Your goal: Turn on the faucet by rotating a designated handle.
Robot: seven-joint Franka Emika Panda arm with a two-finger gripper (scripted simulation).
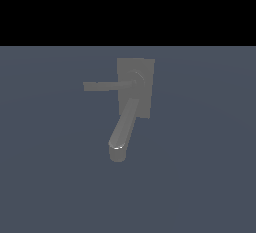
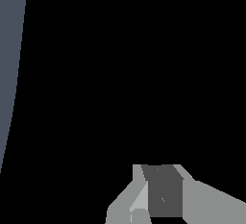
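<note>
Handle (image 1: 102,86) — outside end effector (image 2: 161,194) view (faucet (image 1: 134,97)).

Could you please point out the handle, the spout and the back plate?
handle (image 1: 102,86): exterior view, middle of the thin bar.
spout (image 1: 124,124): exterior view, midway along the thick tube.
back plate (image 1: 146,77): exterior view, bare flat part beside the hub.

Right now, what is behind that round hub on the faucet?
A flat rectangular back plate sits directly behind the round hub. The hub and the spout cover the plate's middle, so whatever lies there cannot be seen.
</note>
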